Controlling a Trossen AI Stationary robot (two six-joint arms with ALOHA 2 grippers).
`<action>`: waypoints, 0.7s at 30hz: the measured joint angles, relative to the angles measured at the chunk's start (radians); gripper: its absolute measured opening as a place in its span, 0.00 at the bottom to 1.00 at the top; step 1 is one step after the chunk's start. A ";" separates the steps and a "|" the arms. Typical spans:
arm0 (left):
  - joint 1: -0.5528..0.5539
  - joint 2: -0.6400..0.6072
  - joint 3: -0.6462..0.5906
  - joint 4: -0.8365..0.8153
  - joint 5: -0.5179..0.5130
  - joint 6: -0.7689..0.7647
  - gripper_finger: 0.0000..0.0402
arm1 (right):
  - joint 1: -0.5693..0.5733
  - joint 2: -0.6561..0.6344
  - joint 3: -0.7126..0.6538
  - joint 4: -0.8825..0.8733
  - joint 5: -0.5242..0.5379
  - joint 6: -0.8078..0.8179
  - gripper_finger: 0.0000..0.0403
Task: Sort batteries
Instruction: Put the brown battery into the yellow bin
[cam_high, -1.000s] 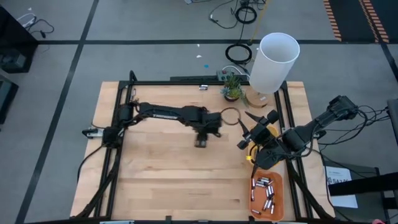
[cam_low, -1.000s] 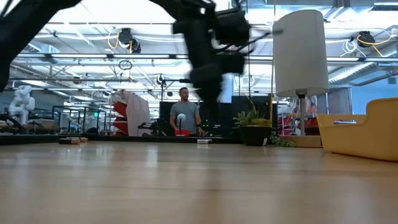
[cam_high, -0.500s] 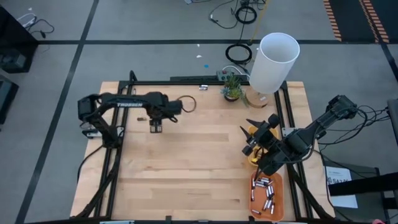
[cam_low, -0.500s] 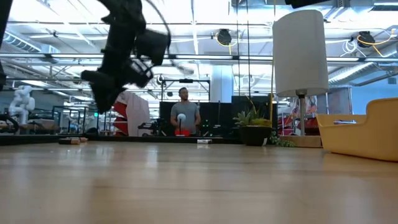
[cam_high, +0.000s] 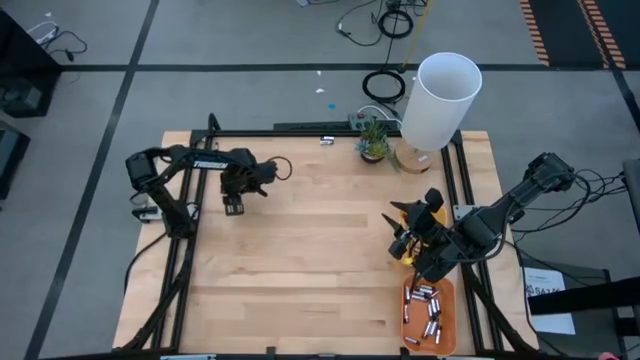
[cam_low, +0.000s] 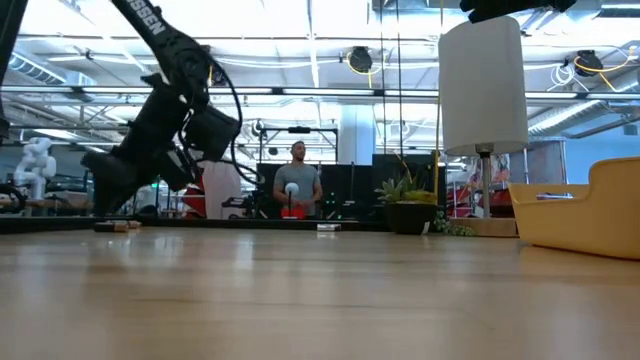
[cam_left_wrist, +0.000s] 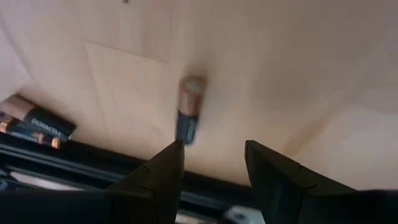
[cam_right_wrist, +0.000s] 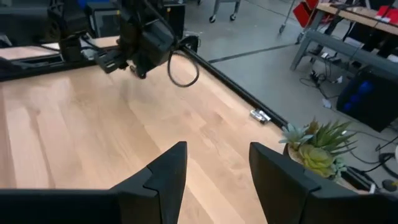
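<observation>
Left fingers (cam_left_wrist: 211, 163), parted and empty, hang just above a loose battery (cam_left_wrist: 188, 109) on the desk (cam_high: 300, 260), apparently aligned to straddle it. Two more batteries (cam_left_wrist: 34, 122) lie beside them. Right fingers (cam_right_wrist: 214, 168), parted and empty, wait above the bare table.

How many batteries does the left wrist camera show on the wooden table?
3: one battery lies alone just ahead of the left gripper, and two batteries lie side by side at the table's edge. More may be hidden.

Silvery batteries (cam_high: 425, 308) heaped in orange tray; copper-black battery (cam_left_wrist: 188, 108) flat on wood, two more (cam_left_wrist: 34, 122) nearby.
</observation>
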 joint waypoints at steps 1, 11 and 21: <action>0.007 0.000 -0.011 0.025 -0.006 0.001 0.45 | 0.001 0.004 0.000 0.002 -0.010 0.003 0.41; 0.064 0.000 -0.043 0.106 -0.019 0.041 0.45 | 0.011 0.036 0.000 0.031 -0.022 -0.008 0.41; 0.103 0.084 -0.036 0.149 0.017 0.084 0.44 | 0.011 0.036 0.000 0.032 -0.071 -0.001 0.41</action>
